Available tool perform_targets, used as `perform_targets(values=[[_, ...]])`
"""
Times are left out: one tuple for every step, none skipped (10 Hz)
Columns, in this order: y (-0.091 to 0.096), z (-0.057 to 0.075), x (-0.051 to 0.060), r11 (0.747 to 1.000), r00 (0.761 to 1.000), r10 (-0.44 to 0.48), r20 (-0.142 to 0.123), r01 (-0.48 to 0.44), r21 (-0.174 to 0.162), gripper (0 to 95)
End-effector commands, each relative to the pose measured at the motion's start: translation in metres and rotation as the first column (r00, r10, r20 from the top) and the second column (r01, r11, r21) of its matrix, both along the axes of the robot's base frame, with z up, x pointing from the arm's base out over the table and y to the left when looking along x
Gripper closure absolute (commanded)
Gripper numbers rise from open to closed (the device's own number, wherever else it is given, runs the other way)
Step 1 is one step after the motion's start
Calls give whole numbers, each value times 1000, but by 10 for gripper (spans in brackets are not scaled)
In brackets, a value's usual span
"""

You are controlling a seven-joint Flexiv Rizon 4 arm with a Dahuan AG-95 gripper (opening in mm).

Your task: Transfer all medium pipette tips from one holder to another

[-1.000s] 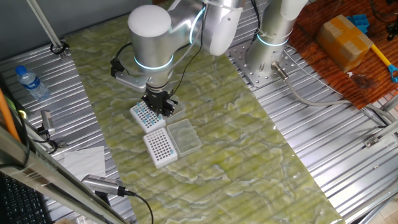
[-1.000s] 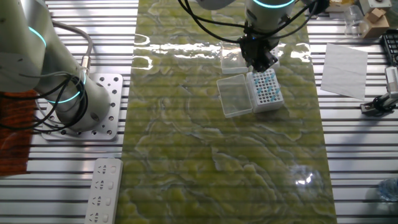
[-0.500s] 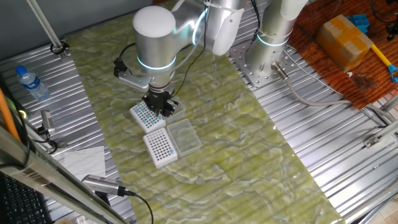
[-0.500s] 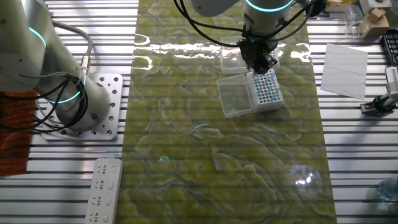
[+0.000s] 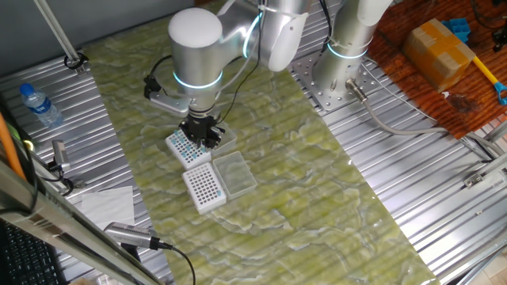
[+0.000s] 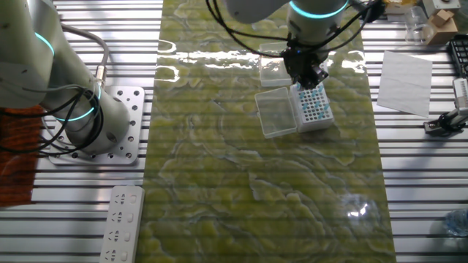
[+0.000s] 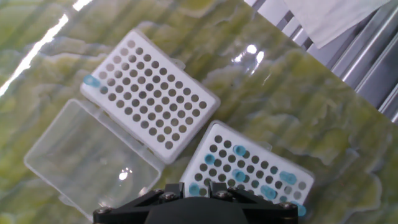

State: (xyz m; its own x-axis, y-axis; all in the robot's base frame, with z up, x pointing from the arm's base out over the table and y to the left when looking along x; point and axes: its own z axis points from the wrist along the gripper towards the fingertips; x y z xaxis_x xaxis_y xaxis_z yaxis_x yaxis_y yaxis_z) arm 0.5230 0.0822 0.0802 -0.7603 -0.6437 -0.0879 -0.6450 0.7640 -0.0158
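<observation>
claw [image 5: 204, 142] poised just above medium pipette tips [image 7: 239, 176] in holder [image 7: 251, 170]

No legible text, labels, brands or numbers in any view: both tip racks, the clear lid, the water bottle's label and the cardboard box show nothing that can be read.

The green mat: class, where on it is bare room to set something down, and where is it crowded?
Bare: the wide stretch of green mat on the near side of the clear lid. Crowded: around the two tip holders, under the gripper.
</observation>
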Motion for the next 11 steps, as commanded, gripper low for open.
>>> perform_targets(values=[[-1, -2, 1, 1000, 1000, -4, 10, 4, -5, 950], [-1, -2, 1, 1000, 1000, -5, 10, 5, -5, 950], [-1, -3, 1, 1000, 1000, -4, 10, 4, -5, 950], [-1, -3, 1, 1000, 1000, -6, 10, 6, -5, 950], [-1, -3, 1, 1000, 1000, -7, 10, 7, -4, 950], [-1, -2, 1, 1000, 1000, -11, 8, 11, -1, 950], [0, 17, 2, 1000, 1000, -17, -23, 17, 6, 950], [0, 17, 2, 1000, 1000, -17, -23, 17, 6, 950], [15, 53, 3, 997, 994, -71, -82, 71, 0, 950], [28, 65, 2, 994, 989, -108, -98, 108, 3, 950], [36, 70, 1, 991, 986, -130, -105, 131, 6, 950]])
